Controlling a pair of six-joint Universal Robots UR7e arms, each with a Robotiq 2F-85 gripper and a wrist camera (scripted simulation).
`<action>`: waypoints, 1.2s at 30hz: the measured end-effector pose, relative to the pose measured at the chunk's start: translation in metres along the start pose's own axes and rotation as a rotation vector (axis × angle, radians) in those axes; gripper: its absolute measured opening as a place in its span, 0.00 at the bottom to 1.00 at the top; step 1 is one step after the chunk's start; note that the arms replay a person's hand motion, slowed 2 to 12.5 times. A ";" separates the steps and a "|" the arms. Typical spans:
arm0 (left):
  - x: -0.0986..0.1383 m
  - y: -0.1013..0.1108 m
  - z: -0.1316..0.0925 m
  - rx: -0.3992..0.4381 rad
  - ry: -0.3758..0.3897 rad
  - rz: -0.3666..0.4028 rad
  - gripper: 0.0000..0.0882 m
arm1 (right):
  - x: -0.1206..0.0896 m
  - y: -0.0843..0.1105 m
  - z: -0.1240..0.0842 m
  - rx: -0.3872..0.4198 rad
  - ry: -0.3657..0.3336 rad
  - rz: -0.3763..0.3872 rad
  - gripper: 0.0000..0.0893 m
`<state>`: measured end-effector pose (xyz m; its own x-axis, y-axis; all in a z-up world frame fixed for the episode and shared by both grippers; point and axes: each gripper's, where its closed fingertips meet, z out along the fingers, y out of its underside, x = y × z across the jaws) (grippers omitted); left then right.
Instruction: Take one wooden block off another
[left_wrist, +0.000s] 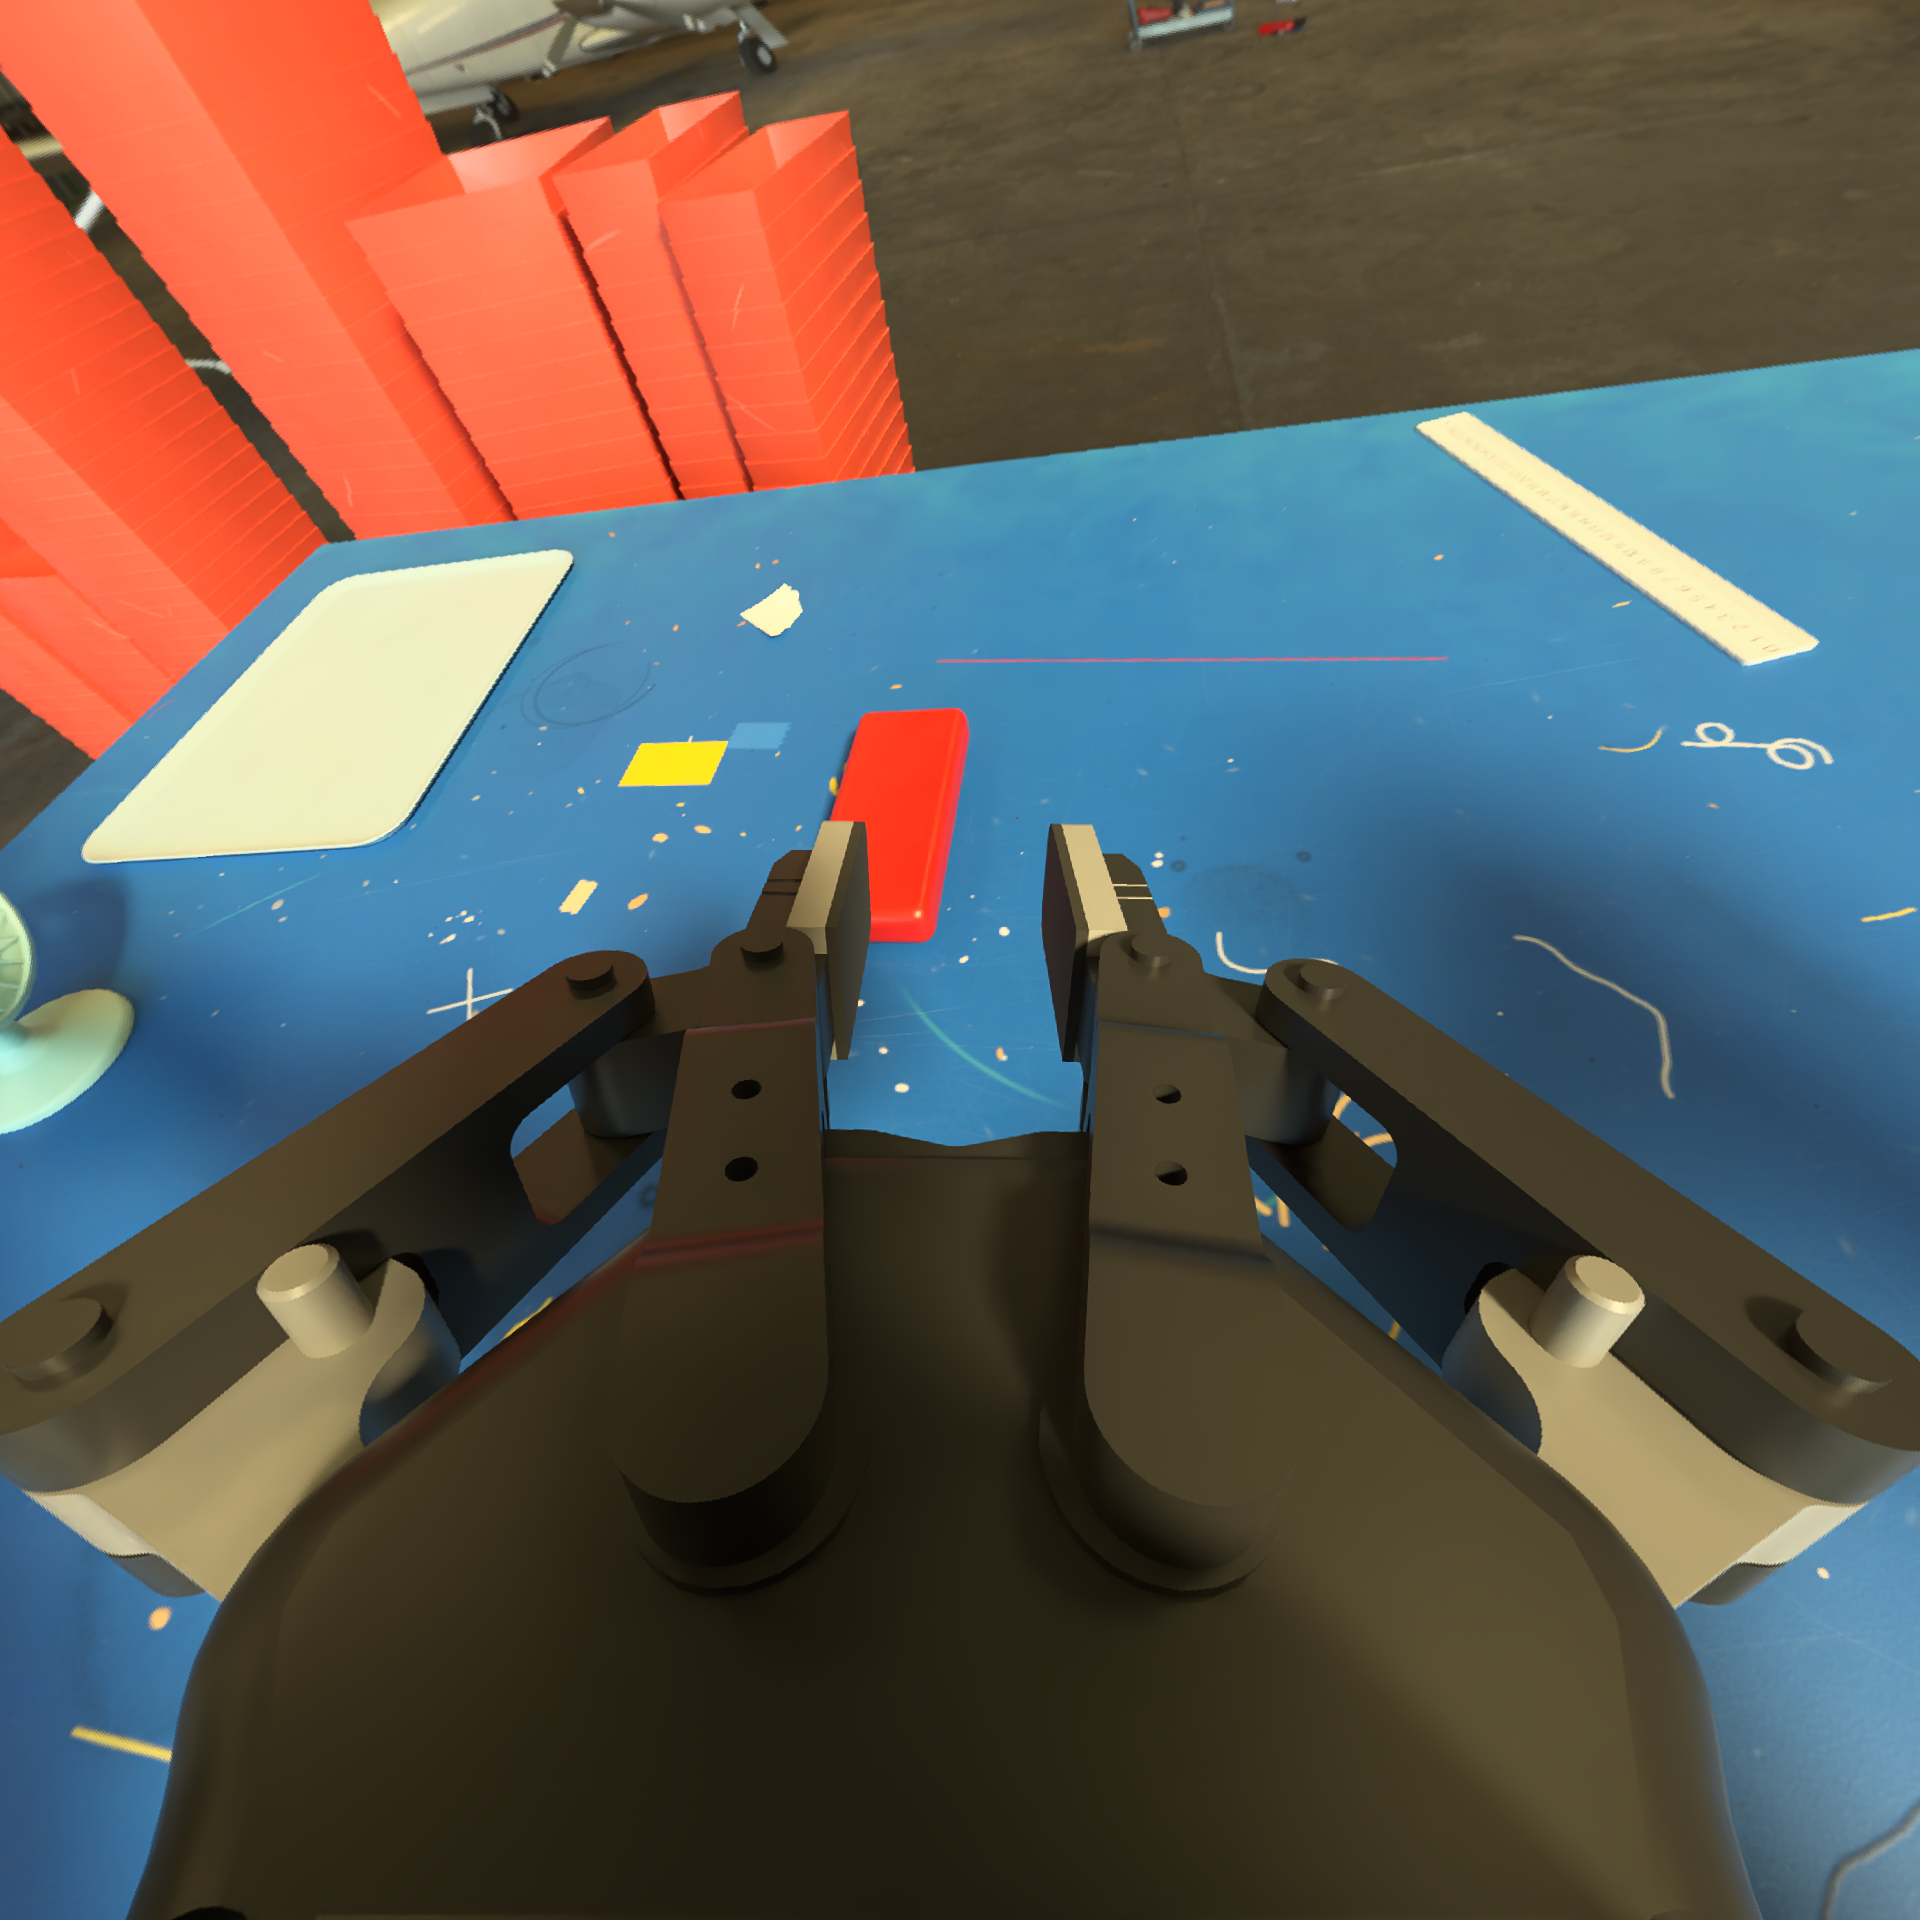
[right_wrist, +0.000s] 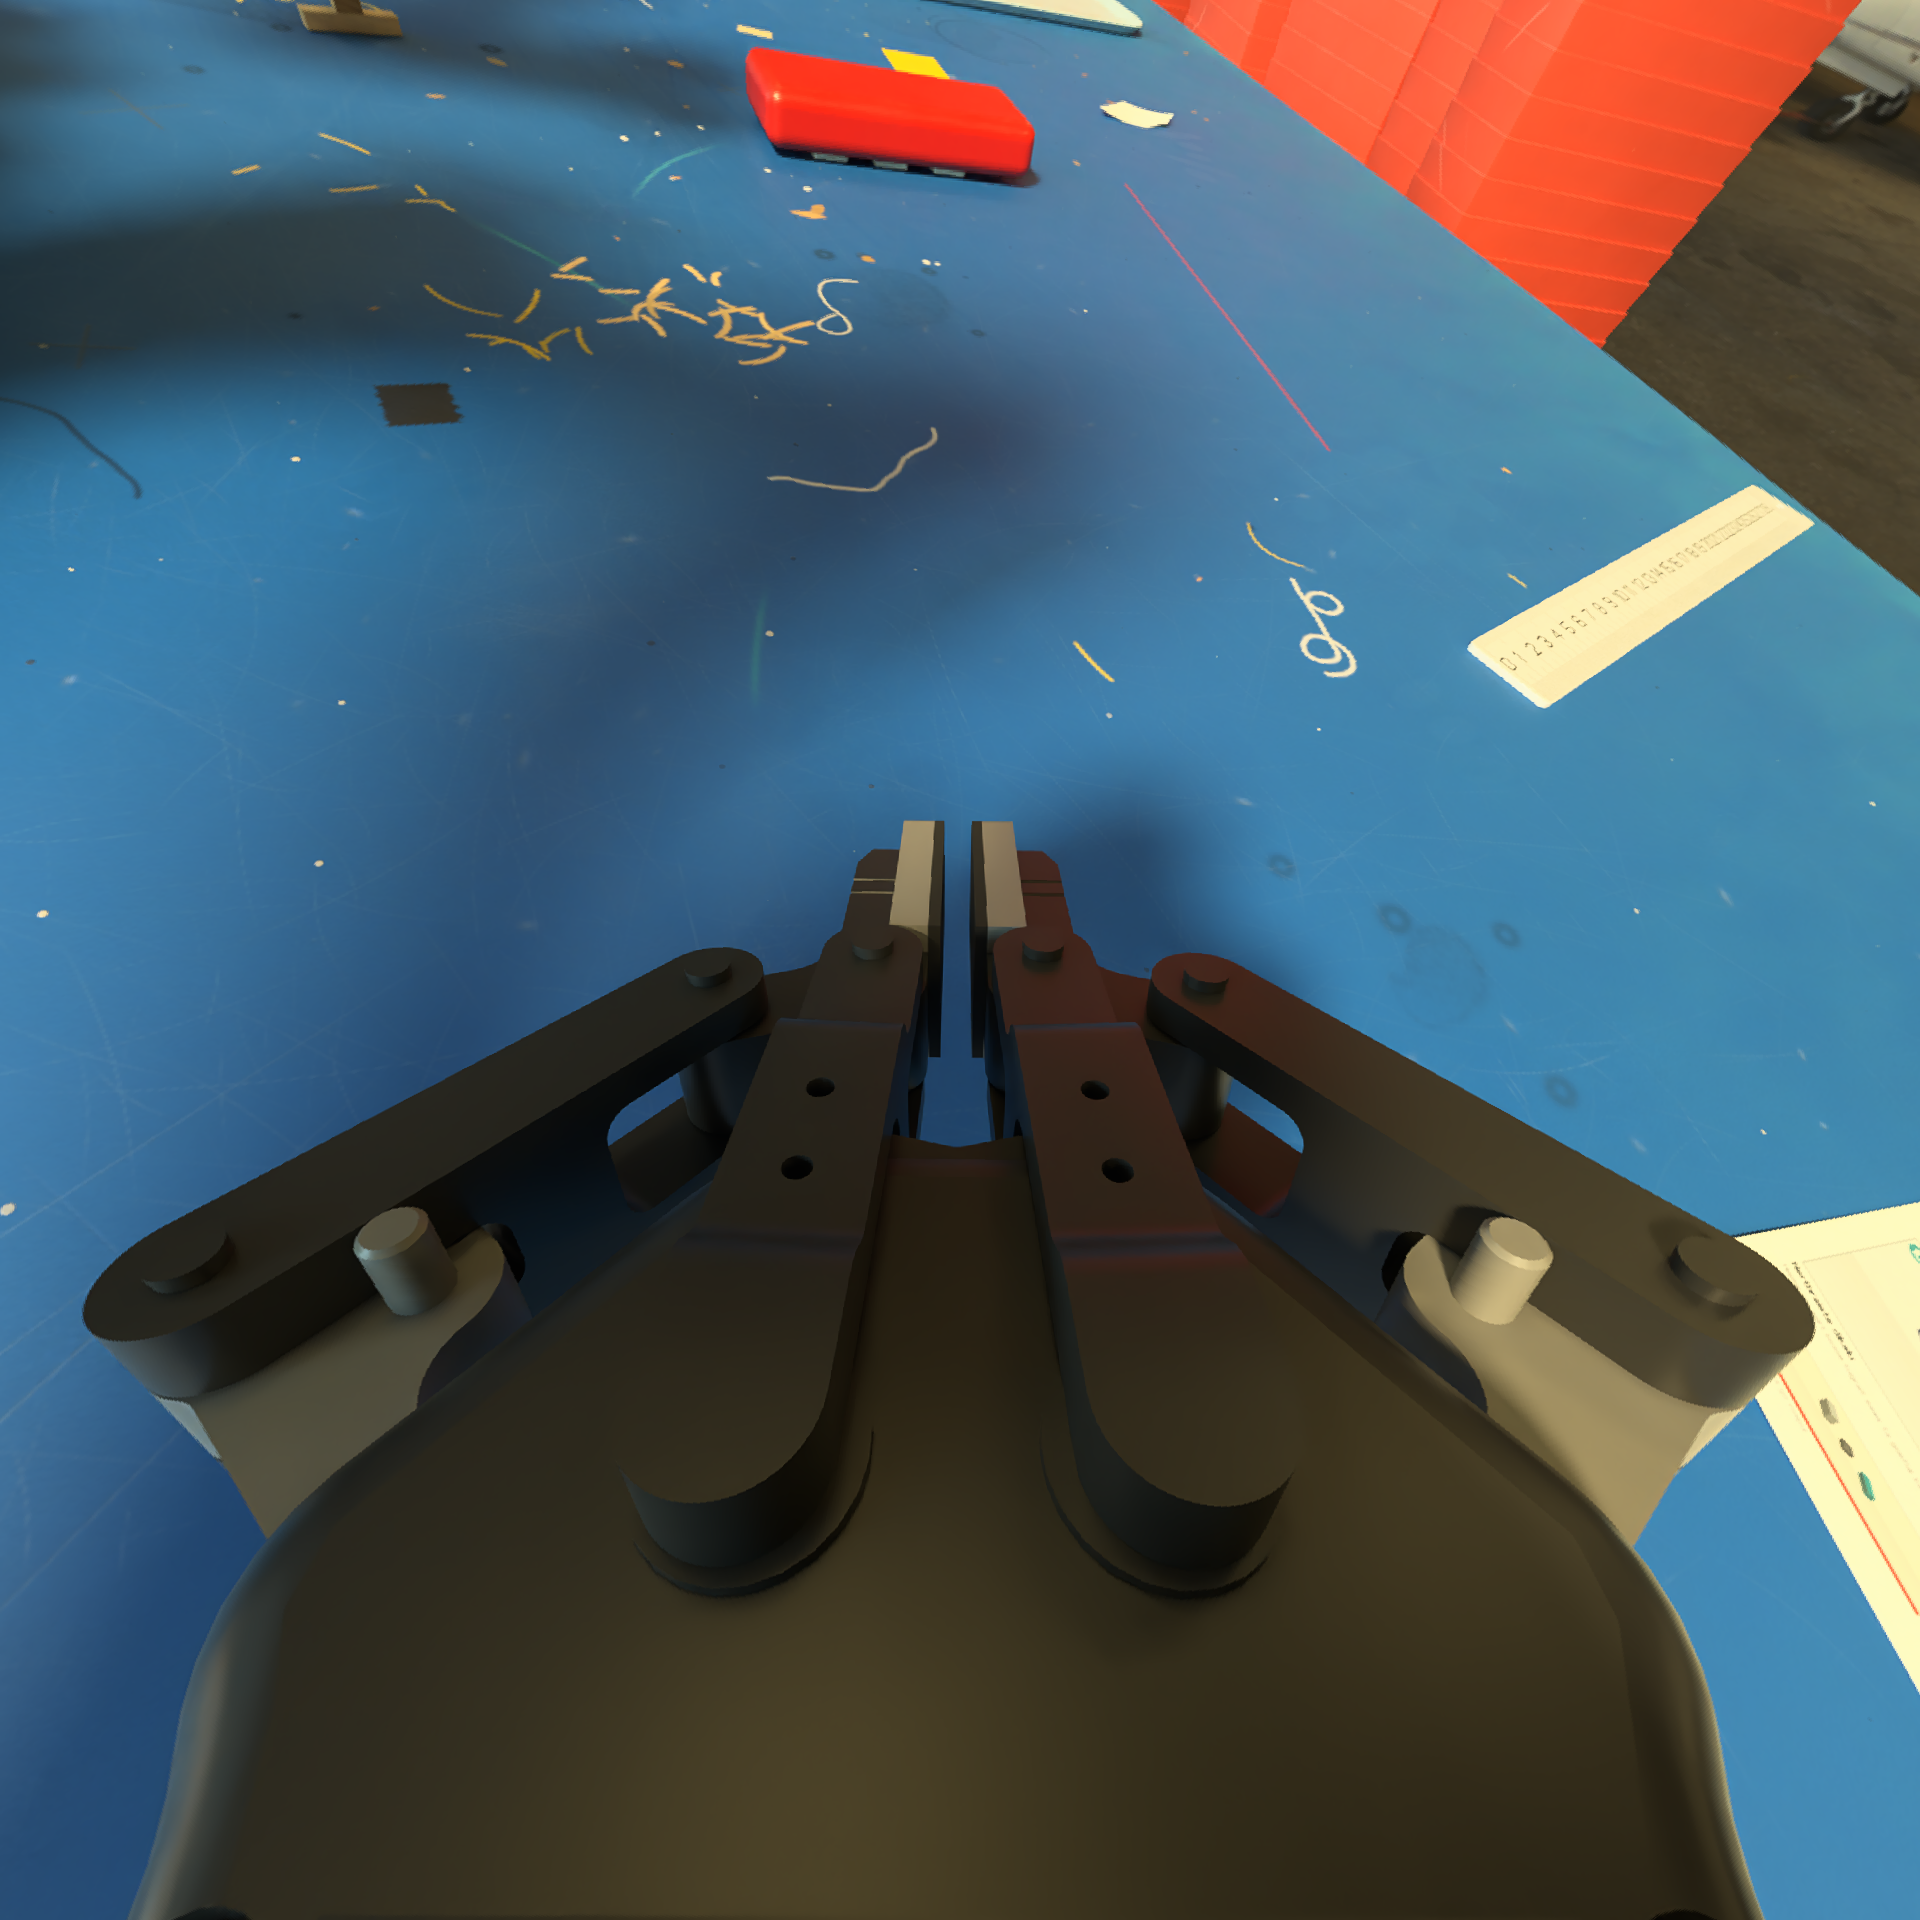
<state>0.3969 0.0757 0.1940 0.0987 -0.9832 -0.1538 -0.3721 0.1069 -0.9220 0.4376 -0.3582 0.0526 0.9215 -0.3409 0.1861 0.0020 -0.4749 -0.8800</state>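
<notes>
A tan wooden piece (right_wrist: 348, 16), which may be the blocks, shows only at the top left edge of the right wrist view and is cut off by the frame. No wooden block shows in the left wrist view. My left gripper (left_wrist: 956, 862) is open and empty, hovering over the blue table (left_wrist: 1247, 582) just short of a flat red case (left_wrist: 904, 821). My right gripper (right_wrist: 957, 862) is shut with nothing between its pads, low over bare table, far from the red case (right_wrist: 888, 109).
A cream tray (left_wrist: 322, 707) lies at the far left. A white ruler (left_wrist: 1616, 535) lies at the far right and also shows in the right wrist view (right_wrist: 1642, 592). Orange bin stacks (left_wrist: 623, 312) stand beyond the table edge. A mint fan base (left_wrist: 52, 1049) and a paper sheet (right_wrist: 1860, 1403) lie near the edges.
</notes>
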 end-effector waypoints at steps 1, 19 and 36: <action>-0.003 0.001 0.000 -0.010 -0.003 0.001 0.35 | 0.000 0.000 0.000 -0.001 0.000 -0.001 0.05; -0.086 0.043 0.018 -0.270 -0.126 -0.040 0.34 | -0.005 0.004 0.002 -0.033 -0.004 -0.049 0.06; -0.117 0.120 0.033 -0.661 -0.107 -0.026 0.34 | -0.007 0.005 0.002 -0.039 -0.003 -0.071 0.07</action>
<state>0.3714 0.2087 0.0894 0.1937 -0.9603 -0.2007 -0.8520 -0.0633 -0.5196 0.4322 -0.3564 0.0459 0.9207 -0.3032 0.2458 0.0520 -0.5287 -0.8472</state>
